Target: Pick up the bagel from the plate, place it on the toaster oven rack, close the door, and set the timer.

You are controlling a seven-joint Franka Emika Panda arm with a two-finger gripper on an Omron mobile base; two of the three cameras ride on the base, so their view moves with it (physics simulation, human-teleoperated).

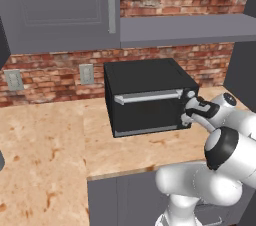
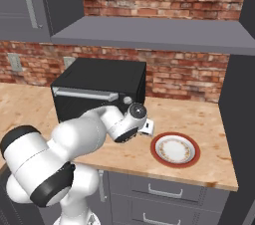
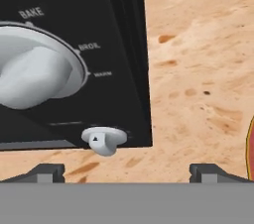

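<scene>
Toaster oven point(image 1: 145, 97) boxy matte black, door point(image 1: 147, 111) shut; pincer point(image 3: 126, 172) spread wide near round silvery knob point(image 3: 37, 67).

Both base views are looking down from behind the arm, left and right, sharing the toaster oven point(image 1: 145, 97) on the bench point(image 1: 45, 160); the hand view is hovering close to its knobs point(image 3: 37, 77).

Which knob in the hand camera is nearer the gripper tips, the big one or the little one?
The small knob at the toaster oven's bottom edge; the large knob by BAKE and BROIL sits higher up.
</scene>
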